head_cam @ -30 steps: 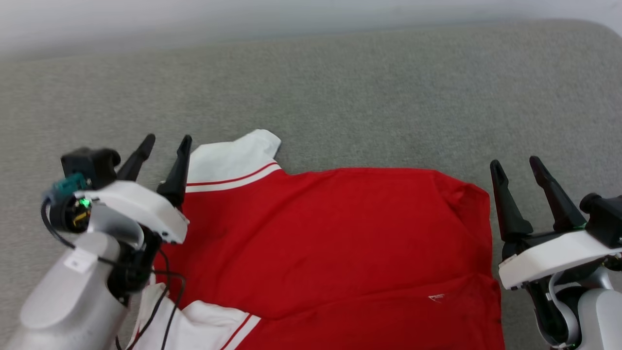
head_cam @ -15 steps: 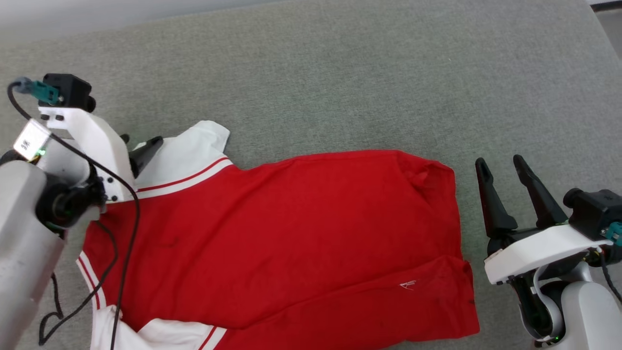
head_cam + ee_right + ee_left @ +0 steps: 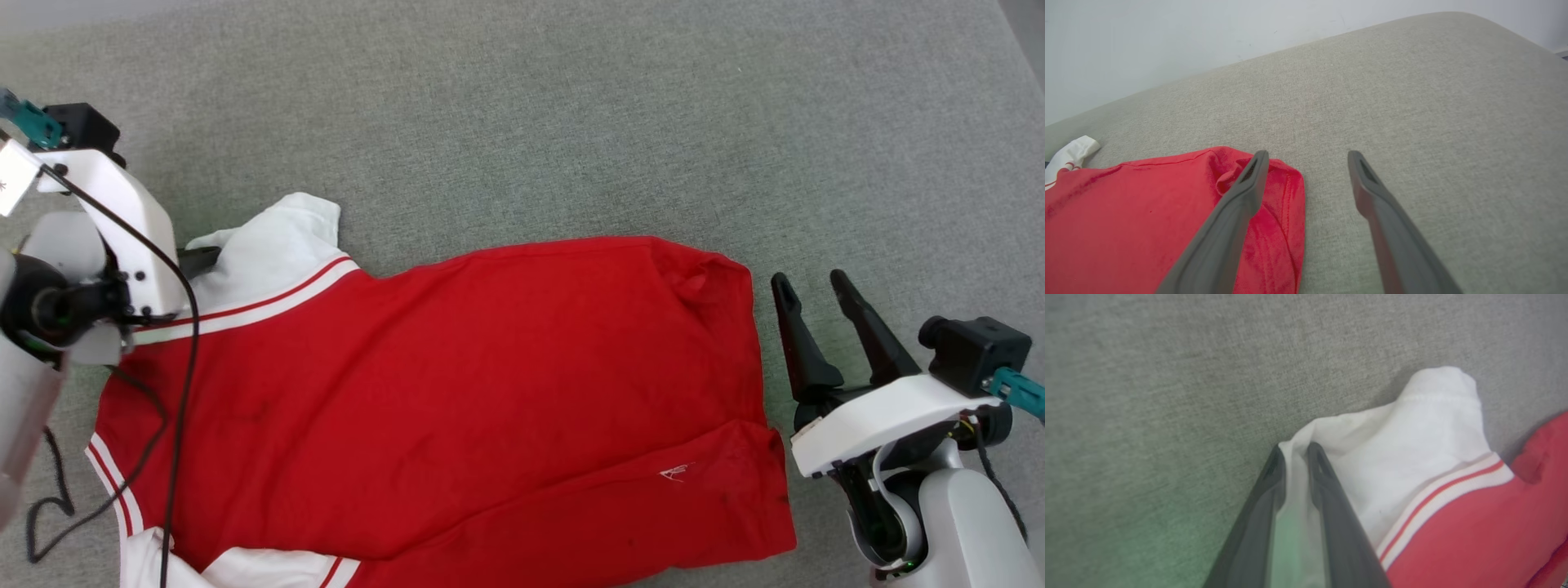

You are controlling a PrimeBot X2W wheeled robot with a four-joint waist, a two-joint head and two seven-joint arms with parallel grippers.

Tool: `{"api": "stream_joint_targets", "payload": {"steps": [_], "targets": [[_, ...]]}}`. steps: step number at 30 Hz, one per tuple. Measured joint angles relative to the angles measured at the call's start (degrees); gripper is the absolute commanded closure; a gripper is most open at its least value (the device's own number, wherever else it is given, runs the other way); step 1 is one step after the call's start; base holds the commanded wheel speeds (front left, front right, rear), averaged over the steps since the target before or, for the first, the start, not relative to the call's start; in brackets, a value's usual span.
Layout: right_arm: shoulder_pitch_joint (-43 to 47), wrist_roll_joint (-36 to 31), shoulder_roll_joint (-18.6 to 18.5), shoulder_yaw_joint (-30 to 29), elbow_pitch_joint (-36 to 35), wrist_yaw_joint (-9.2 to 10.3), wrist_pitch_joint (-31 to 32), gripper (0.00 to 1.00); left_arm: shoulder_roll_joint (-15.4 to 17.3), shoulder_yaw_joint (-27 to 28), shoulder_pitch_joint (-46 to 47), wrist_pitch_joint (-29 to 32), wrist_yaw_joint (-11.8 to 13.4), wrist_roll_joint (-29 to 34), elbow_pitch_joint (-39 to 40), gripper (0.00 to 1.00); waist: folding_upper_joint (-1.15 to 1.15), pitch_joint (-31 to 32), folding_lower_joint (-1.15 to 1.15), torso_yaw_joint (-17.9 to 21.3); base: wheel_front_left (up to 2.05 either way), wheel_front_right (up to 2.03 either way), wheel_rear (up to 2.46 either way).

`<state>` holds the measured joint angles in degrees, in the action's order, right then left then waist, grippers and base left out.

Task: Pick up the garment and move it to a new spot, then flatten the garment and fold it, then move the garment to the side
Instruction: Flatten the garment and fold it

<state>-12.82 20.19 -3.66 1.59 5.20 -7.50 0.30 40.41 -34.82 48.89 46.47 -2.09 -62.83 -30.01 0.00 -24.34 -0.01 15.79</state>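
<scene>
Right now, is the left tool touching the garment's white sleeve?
Touching. The left wrist view shows the left tool closed on the white sleeve of the garment, fabric pinched between the jaws.

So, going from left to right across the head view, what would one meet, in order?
left gripper, closed on the sleeve → white sleeve → red body of the garment → right gripper, fingers apart, just past the garment's right edge
</scene>
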Motion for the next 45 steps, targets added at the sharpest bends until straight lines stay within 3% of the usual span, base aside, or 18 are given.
{"api": "stream_joint_targets", "payload": {"steps": [1, 9, 17, 23, 31, 33, 34, 39, 45], "targets": [[-0.1, 0.4, 0.0, 0.2, 0.3, 0.00, 0.3, 0.00, -0.5, 0.1, -0.3, -0.8, -0.3, -0.1, 0.0, 1.00, 0.00, 0.0, 0.00, 0.0, 0.00, 0.00, 0.00], [-2.4, 2.6, -3.3, 1.8, 3.0, 0.00, 8.2, 0.00, -3.5, -0.2, -1.7, -9.7, -1.5, 2.4, -1.5, 1.00, 0.00, 1.9, 0.00, -1.6, 0.00, 0.00, 0.00], [-9.4, 5.2, -8.7, 5.4, 4.2, 0.00, 24.9, 0.00, -5.0, -0.3, -2.3, -17.4, -1.5, 5.5, 1.5, 1.00, 0.00, 4.2, 0.01, -5.6, 0.00, 0.00, 0.00], [-14.3, 5.5, -11.9, 7.6, 8.2, 0.00, 38.0, 0.00, -5.4, -0.4, -2.6, -20.2, -1.0, 6.8, 6.4, 1.00, 0.00, 4.6, 0.01, -9.1, 0.00, 0.00, 0.00], [-18.9, 4.9, -13.7, 7.9, 17.3, -0.01, 48.8, 0.00, -5.4, -0.6, -3.6, -21.7, -0.8, 7.2, 9.9, 1.00, 0.00, 2.9, 0.00, -12.1, 0.00, 0.00, 0.00], [-19.6, 5.3, -13.7, 7.6, 18.3, -0.01, 50.4, 0.88, -5.4, -0.6, -4.1, -22.0, -0.8, 7.1, 10.1, 1.00, -0.01, 2.6, 0.00, -12.5, 0.00, 0.00, 0.00], [-20.0, 5.5, -13.6, 7.4, 18.7, -0.01, 51.1, 1.00, -5.4, -0.6, -4.2, -22.0, -0.9, 7.1, 10.2, 1.00, 0.00, 2.5, 0.01, -12.6, 0.00, 0.00, 0.00], [-20.7, 6.1, -13.4, 6.9, 19.4, -0.01, 49.7, 1.00, -5.4, -0.3, -5.1, -23.2, -0.9, 6.6, 10.1, 1.00, -0.01, 2.9, 0.00, -12.7, 0.00, 0.00, 0.00], [-21.5, 5.7, -13.2, 5.6, 17.2, -0.03, 42.6, 1.00, -5.3, 0.3, -5.4, -26.0, -0.6, 7.3, 9.7, 1.00, 0.00, 4.5, 0.01, -12.7, 0.00, 0.00, 0.00]]}}
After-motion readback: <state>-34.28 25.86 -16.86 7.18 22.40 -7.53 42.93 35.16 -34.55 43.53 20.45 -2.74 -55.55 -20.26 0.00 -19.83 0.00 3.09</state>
